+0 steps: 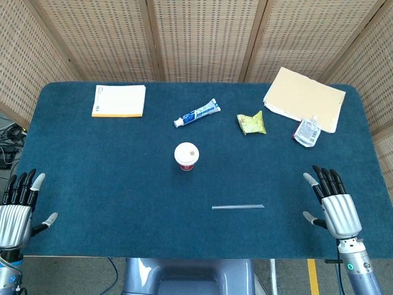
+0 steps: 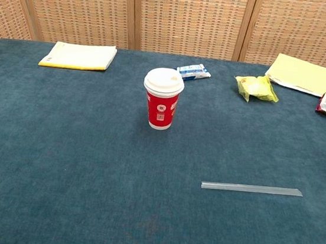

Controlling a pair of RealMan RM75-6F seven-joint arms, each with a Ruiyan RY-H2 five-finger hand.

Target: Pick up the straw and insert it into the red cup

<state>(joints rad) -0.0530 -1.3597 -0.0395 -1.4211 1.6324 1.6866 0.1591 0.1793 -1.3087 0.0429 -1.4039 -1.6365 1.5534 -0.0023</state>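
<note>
A: Why are both sides parked? The left robot hand [image 1: 18, 209] and right robot hand [image 1: 333, 206] hover above the near edge of the table [image 1: 92, 184], fingers spread, holding nothing.

B: Probably to leave the middle free. The straw [image 1: 238, 206] lies flat, nearer the right one, with bare cloth all round it. The red cup [image 1: 186, 156] stands upright farther back, lid on, well apart from the toothpaste [image 1: 196, 114] and the snack packet [image 1: 252, 123].
</note>
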